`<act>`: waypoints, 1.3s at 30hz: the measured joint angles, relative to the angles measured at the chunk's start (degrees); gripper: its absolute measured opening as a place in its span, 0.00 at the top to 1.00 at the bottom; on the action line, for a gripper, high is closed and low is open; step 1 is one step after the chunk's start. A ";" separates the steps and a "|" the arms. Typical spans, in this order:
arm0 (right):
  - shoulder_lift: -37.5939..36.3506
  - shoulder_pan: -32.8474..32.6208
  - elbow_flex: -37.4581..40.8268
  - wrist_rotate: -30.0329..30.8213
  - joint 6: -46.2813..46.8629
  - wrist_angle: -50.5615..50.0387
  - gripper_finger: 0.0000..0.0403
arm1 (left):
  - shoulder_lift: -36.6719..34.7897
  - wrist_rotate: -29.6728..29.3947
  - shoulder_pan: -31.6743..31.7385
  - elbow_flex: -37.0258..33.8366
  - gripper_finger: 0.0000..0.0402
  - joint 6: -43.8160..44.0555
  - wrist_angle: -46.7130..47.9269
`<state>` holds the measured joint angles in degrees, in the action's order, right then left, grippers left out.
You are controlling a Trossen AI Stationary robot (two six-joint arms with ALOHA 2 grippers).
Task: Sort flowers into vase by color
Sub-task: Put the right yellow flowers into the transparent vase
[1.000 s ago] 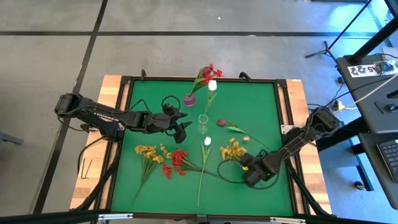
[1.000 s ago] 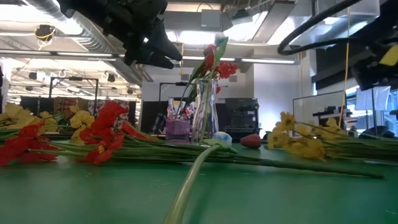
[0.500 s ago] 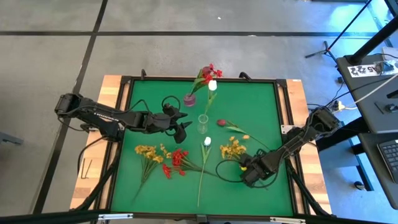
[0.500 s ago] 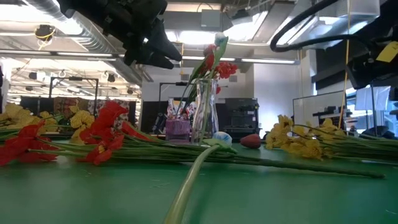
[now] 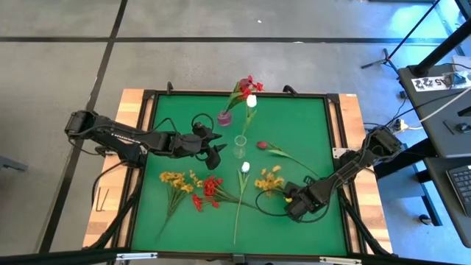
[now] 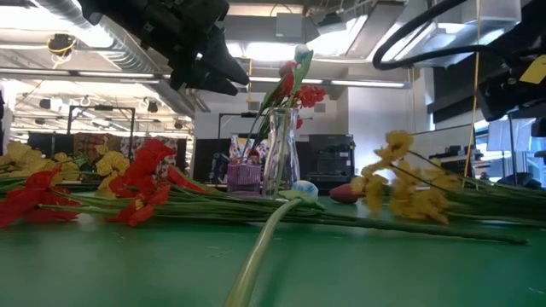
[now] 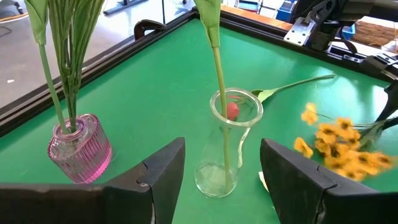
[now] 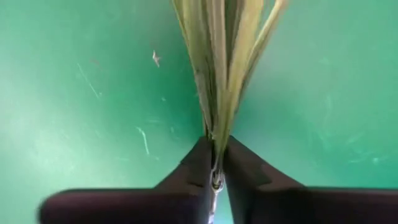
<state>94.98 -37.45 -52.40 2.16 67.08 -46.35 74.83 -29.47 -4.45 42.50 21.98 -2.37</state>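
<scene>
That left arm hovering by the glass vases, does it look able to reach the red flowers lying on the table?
Probably yes. The left pincer hangs open beside the clear vase, and the red spray lies just in front of it on bare green mat, nothing between them; the right pincer is off holding the yellow spray.

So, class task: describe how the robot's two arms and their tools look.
Both arms are dark, jointed and slim, with black cables looping beside them. The left tool has two broad, dark fingers. The right tool has dark fingers tapering to thin tips and a small yellow marking.
</scene>
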 joint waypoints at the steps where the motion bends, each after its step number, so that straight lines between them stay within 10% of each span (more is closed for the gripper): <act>1: -0.02 0.00 0.00 0.45 -0.12 0.00 0.97 | 0.00 -0.02 -0.01 0.00 0.49 0.00 0.00; 21: -17.26 -0.02 -0.02 20.10 -3.34 2.04 0.98 | 0.00 -0.02 0.00 0.00 0.49 0.00 0.28; 27: -24.86 0.00 -0.04 34.82 -20.71 17.38 0.97 | 0.01 -0.02 -0.01 0.00 0.49 0.00 0.28; 39: -27.78 3.79 -0.10 40.00 -69.24 51.70 0.97 | 0.01 -0.03 -0.04 0.00 0.49 0.35 0.28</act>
<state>67.20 -33.66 -52.50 42.16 -2.16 5.35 74.84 -29.50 -4.49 42.50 22.33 -2.09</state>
